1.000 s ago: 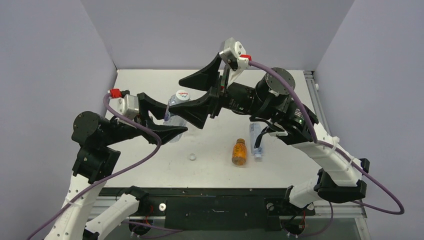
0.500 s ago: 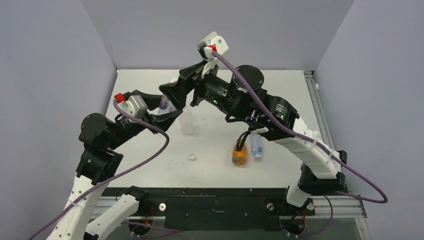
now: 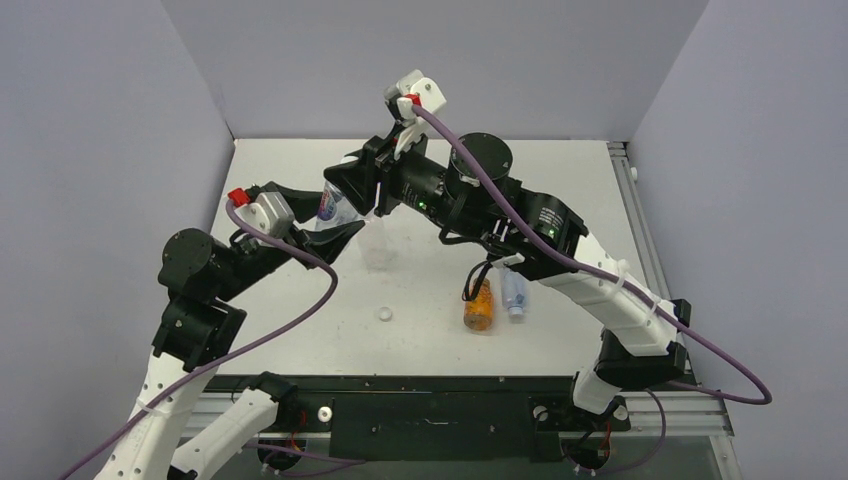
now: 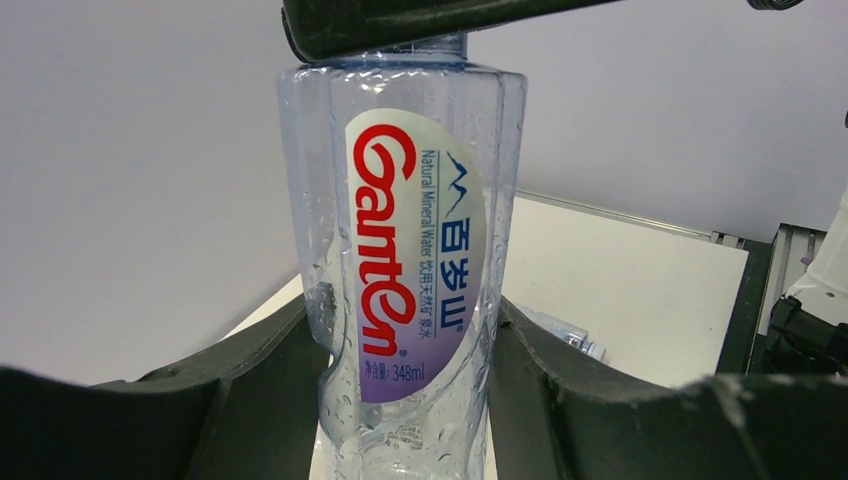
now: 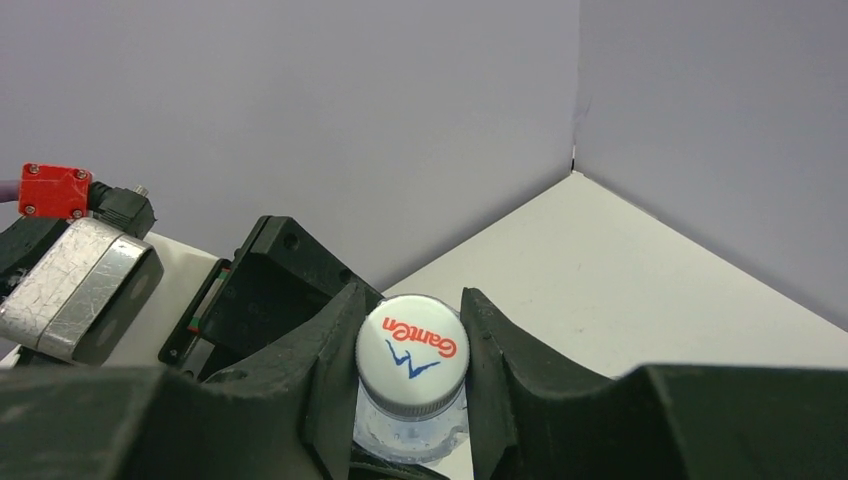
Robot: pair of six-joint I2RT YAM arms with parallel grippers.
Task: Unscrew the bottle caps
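Note:
My left gripper (image 4: 410, 400) is shut on the body of a clear bottle (image 4: 410, 270) with a red and purple Ganten label, held upright above the table (image 3: 300, 180). The bottle (image 3: 334, 205) sits left of centre in the top view, between the left gripper (image 3: 335, 225) and the right gripper (image 3: 347, 188). Its white bottle cap (image 5: 413, 352) carries a red and blue logo. My right gripper (image 5: 413, 360) is shut on that cap, one finger pressing each side. One dark right finger (image 4: 420, 20) crosses the bottle's top in the left wrist view.
A squat orange bottle (image 3: 478, 305) and a small clear bottle (image 3: 514, 292) lie side by side under the right arm. A loose white cap (image 3: 385, 313) rests on the table's near middle. A faint clear bottle (image 3: 375, 245) stands beside the left gripper. Purple walls enclose the table.
The right gripper swung left onto the bottle's cap and closed from wide open onto it. The left arm shifted the held bottle slightly left and back.

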